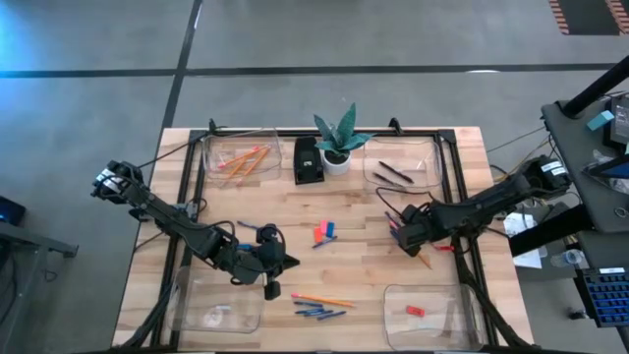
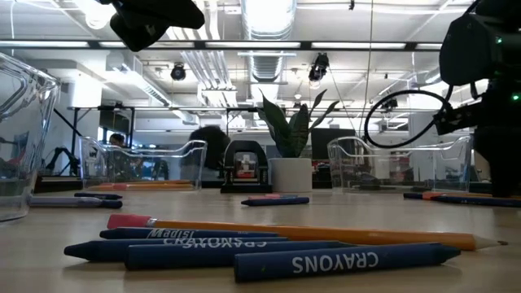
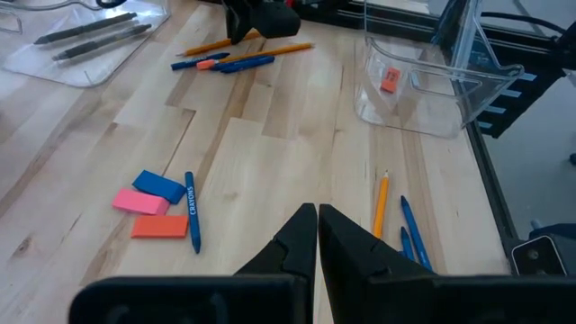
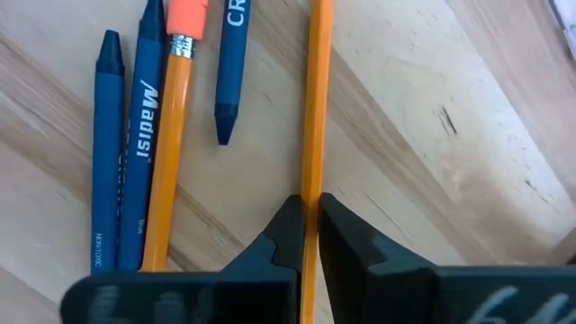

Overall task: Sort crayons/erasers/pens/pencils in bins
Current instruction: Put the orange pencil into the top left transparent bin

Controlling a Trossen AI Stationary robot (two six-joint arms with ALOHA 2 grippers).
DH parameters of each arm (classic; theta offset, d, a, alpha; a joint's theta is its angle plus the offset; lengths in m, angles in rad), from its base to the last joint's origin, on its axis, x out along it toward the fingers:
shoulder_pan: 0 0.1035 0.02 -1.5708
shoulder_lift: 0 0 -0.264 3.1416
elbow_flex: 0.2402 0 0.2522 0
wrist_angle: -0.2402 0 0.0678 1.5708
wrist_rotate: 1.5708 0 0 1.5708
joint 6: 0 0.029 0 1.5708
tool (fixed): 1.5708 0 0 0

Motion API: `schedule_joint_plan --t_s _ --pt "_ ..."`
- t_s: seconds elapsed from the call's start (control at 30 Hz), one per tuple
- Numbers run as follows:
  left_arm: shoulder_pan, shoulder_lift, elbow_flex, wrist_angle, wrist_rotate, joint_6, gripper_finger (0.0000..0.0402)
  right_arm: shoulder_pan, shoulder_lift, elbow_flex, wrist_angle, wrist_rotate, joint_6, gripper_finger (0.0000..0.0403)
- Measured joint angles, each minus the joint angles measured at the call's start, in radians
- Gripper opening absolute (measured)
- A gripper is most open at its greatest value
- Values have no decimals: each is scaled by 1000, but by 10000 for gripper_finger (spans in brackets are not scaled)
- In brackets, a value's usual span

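A: Right pincer [image 4: 310, 236] pinching an orange pencil [image 4: 316, 108] flat on the surface, by the right edge, blue crayons [image 4: 121, 153] beside.

B: Left pincer [image 3: 318, 236] pressed together, empty, hovering near the front-left bin [image 1: 218, 307].

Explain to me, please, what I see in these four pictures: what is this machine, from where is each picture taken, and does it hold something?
It is a robot with two dark arms working at a wooden table; each arm ends in a two-finger gripper. One picture looks straight down from above, one looks level along the tabletop, and the other two come from cameras on the arms' wrists. Four clear bins stand near the table's corners. Pencils, blue crayons and erasers lie loose between them. The right gripper is shut on an orange pencil. The left gripper is shut and holds nothing.
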Motion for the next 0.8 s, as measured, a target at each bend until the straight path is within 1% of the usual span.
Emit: schedule_joint_plan --t_s 0.13,0.3,0.47,0.57,0.67,0.8 --pt "0 0 0 0 0 0 2 0 -5 62 -43 -22 -26 14" --pt "0 1 0 0 -1 20 2 0 -10 155 -61 -8 -101 14" --pt "1 2 0 3 -3 82 2 1 -11 265 -62 65 -177 13" --pt "2 15 0 14 -13 86 5 1 -11 331 -55 125 -226 13" --pt "2 41 0 41 -20 102 23 1 -11 391 -46 163 -281 13" --pt "2 85 -1 90 -27 179 65 1 -11 452 25 184 -377 13"
